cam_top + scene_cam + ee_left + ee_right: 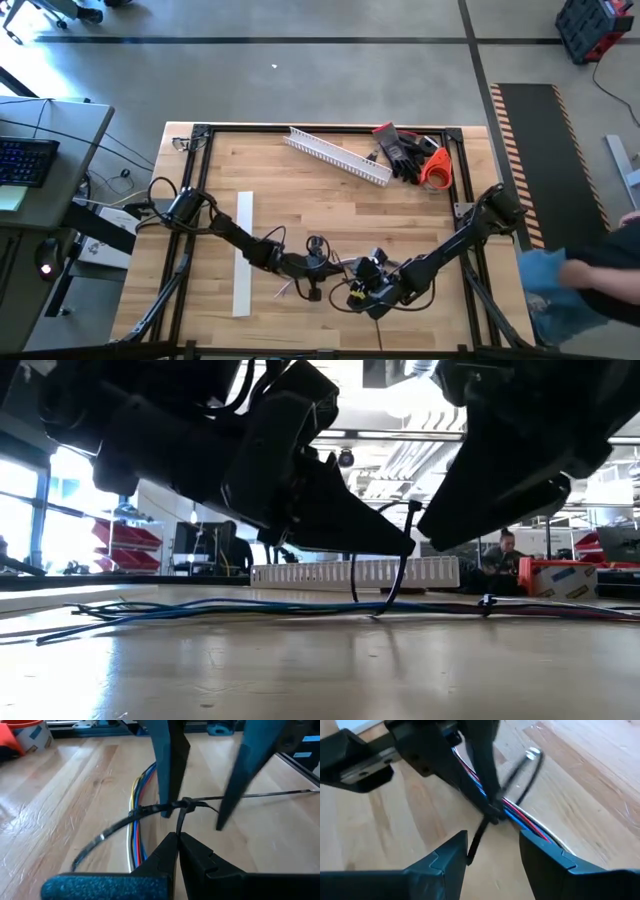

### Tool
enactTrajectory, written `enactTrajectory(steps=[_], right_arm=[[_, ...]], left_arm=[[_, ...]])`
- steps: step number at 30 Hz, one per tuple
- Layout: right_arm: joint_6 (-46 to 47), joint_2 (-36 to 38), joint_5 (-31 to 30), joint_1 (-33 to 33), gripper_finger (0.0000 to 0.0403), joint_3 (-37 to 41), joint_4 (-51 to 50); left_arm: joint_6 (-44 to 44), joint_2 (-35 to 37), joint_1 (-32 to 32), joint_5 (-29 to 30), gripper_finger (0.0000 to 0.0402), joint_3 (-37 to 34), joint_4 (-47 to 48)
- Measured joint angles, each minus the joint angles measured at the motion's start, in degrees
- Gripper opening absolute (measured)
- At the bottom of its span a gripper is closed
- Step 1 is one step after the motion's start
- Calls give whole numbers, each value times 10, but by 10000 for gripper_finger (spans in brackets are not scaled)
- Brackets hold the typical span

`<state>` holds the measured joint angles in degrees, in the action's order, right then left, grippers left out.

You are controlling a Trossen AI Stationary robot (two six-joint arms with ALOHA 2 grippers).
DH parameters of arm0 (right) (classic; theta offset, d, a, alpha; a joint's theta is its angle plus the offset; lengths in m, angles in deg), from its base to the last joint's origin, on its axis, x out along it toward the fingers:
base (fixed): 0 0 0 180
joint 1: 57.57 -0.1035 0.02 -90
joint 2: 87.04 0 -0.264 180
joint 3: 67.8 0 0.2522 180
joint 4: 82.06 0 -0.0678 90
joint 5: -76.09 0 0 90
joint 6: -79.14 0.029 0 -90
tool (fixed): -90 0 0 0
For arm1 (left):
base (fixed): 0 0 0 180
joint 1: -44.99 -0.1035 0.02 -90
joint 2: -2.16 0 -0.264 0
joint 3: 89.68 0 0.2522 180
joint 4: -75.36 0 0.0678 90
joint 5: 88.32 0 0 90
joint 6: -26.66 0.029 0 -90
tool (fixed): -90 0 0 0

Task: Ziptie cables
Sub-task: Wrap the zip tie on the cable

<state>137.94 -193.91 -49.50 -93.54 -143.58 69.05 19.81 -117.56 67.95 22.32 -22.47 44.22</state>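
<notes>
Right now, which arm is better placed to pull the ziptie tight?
Right. The left gripper is already shut on the ziptie close to its head; the right gripper is open around the tie's tail, gripping nothing.

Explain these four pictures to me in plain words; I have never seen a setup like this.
This is a robot with two dark arms at a wooden table. Each arm ends in a two-finger tool. One picture looks straight down, one looks level across the tabletop, and two come from cameras on the arms' wrists.

The left tool is shut on the black zip tie, which is looped around the cables, a bunch of coloured wires lying on the table. The right tool is open, with the tie's tail between its fingers.

Also on the table: a flat white strip, a white slotted channel, dark gloves and an orange object in the far corner. A person shows partly at the right edge of the overhead picture.
</notes>
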Motion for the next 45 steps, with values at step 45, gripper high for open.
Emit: enactTrajectory(steps=[45], right_arm=[[13,0,-27,-16,0,-66,-88]], left_arm=[[106,53,99,106,81,-2,70]])
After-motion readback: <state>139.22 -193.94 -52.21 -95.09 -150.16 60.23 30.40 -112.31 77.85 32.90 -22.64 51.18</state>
